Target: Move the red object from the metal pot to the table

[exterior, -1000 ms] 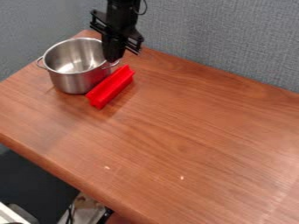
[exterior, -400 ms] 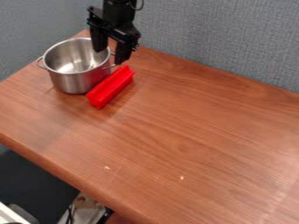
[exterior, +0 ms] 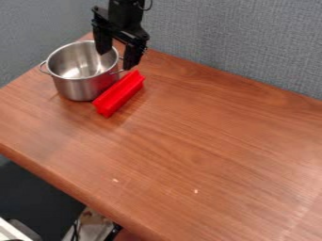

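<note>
Red block lies flat on the table, upper left of the frame — just right of the metal pot, outside it. Gripper hangs above the block's far end, fingers spread apart, holding nothing.

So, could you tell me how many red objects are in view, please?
1: the red object lies on the table beside the metal pot; none visible elsewhere.

soft even light, slight blur, glossy table sheen
</note>
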You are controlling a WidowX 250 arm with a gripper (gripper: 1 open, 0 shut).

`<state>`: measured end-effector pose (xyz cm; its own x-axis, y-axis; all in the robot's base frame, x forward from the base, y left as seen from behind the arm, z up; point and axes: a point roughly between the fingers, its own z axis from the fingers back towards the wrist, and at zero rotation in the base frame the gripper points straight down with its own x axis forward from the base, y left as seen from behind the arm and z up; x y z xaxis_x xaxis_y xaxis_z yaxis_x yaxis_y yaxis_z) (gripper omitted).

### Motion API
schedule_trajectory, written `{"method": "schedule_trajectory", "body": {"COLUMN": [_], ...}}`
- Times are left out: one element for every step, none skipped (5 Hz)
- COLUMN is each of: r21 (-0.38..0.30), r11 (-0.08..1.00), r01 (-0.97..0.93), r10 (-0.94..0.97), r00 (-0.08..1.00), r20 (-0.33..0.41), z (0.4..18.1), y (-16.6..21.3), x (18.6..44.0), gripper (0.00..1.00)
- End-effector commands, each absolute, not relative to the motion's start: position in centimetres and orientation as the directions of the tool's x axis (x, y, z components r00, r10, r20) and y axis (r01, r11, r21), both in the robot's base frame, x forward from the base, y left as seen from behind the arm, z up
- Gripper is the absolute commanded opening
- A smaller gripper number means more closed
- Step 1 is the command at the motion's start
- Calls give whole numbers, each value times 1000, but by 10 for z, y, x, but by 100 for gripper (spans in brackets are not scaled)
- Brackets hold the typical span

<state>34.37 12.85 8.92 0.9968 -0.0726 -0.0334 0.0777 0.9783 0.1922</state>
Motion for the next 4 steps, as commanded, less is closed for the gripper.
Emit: {"method": "schedule_trajectory", "body": {"r21": [206,201,190,176], "r11": [977,978,979,982], "r01": [58,62,69,71], "r10": [-59,-60,-65,-64], "r00": [998,998,997,997], "r20": [-2,-19,-31,-47], "z": [98,90,82,73], "y": [138,138,137,138], "x": [341,339,334,330], "gripper": [100,100,100,100]}}
